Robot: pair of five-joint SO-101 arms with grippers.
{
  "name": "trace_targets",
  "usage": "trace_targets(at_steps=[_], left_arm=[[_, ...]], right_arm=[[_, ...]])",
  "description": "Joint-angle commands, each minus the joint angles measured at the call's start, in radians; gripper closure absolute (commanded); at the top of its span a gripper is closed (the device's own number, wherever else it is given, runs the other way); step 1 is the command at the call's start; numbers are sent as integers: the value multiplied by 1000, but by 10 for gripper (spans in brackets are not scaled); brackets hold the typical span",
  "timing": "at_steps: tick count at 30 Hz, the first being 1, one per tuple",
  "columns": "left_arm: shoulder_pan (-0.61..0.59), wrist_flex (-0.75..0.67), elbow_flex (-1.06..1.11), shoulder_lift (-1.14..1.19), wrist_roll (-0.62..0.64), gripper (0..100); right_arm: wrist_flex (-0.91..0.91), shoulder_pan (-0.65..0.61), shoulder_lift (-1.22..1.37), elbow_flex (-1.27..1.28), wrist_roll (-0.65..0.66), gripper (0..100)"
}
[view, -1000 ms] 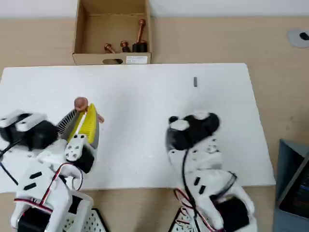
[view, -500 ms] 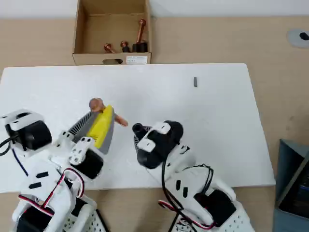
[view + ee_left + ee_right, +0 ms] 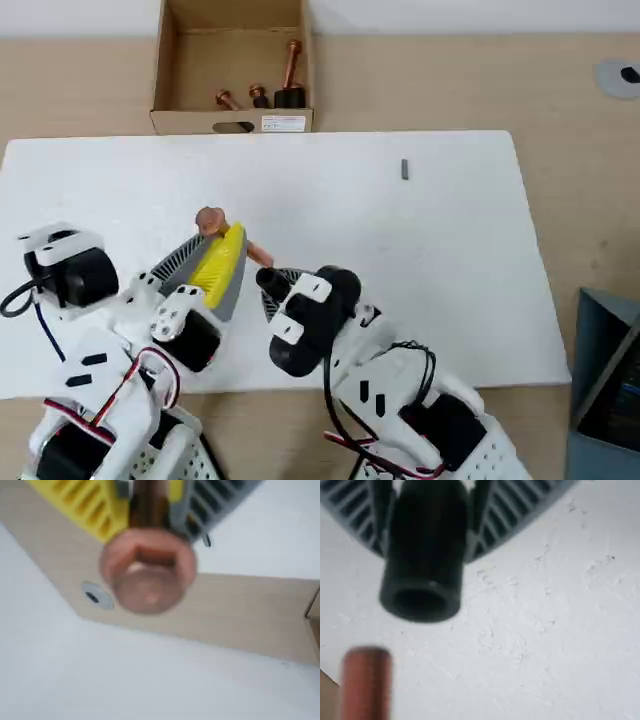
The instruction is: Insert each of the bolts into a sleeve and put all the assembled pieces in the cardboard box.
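Carefully, the left gripper (image 3: 224, 242) squeezing the bolt (image 3: 210, 220) should aim it straight into the sleeve (image 3: 422, 580) the right gripper (image 3: 284, 290) squeezes.

Left arm (image 3: 95, 345) and right arm (image 3: 385, 385) crowd the lower part of the high view. The worktop's (image 3: 450, 280) centre and right give passing room up to the cardboard box (image 3: 195, 122), save one small dark piece (image 3: 404, 169).

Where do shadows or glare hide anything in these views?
High view: even light, no glare on the white mat, some shade inside the cardboard box. Left wrist view: soft sheen on the bolt head. Right wrist view: the sleeve has a dark bore.
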Motion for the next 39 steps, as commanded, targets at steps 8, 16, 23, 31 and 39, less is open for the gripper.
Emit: trace_targets(at_steps=[8,16,23,31,39], left_arm=[[12,-20,-9,-5,-110,999],[12,97,-69,-5,-107,999],[12,95,-61,-5,-68,999],[81,98,-34,-2,-35,999],[91,129,-3,-2,-52,999]], right_arm=[[-34,-8,-113,-62,8,989],[-46,35,-113,-85,58,989],[-58,28,-111,-94,61,989],[-60,-27,-111,-96,61,989],[-60,-27,-111,-99,63,989]])
